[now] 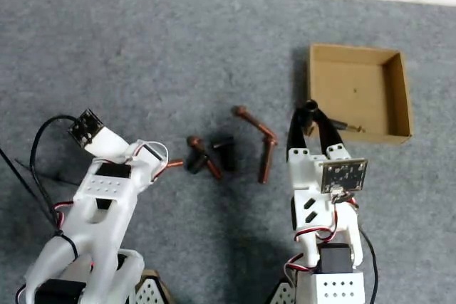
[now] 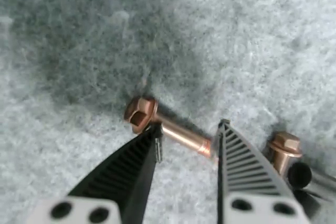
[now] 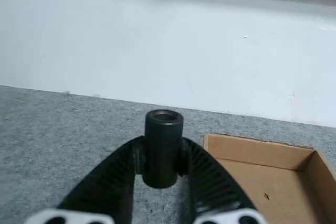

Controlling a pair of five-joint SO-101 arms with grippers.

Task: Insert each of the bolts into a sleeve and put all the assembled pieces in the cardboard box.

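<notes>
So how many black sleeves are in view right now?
5. One sleeve is in the right gripper beside the cardboard box; three sleeves lie on the mat among the bolts, and one is in the box. More may be hidden.

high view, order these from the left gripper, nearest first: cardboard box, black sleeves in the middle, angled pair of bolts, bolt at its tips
From the left gripper:
1. bolt at its tips, right at the gripper.
2. black sleeves, in the middle cluster.
3. angled pair of bolts, just past that cluster.
4. cardboard box, at the view's right.
</notes>
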